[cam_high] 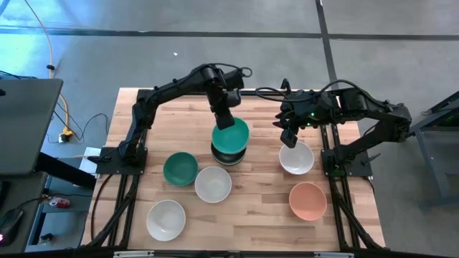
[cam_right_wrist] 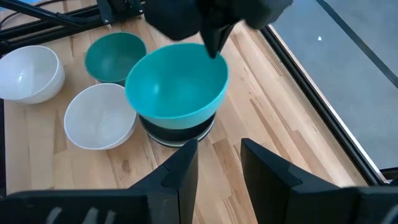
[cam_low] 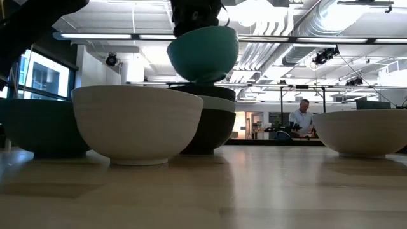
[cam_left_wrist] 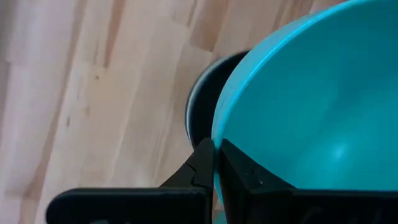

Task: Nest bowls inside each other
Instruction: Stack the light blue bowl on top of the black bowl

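A teal bowl hangs close over a stack of nested black and pale bowls at mid-table, with my left gripper shut on it. On the table's right side my right gripper hovers open and empty above a white bowl. A dark green bowl, a pale bowl, another white bowl and a salmon bowl rest on their bases on the table. My left gripper pinches the teal bowl's rim on its far side, one finger inside the bowl and one finger outside. The fingers come from above, pointing steeply down. The bowl hangs below them, mouth up and slightly tilted, lifted clear of the table over the stack.
The wooden table's edges carry black frame rails on the left and right. Bare wood lies between the stack and the right-hand white bowl and along the near edge. A person sits far behind the table.
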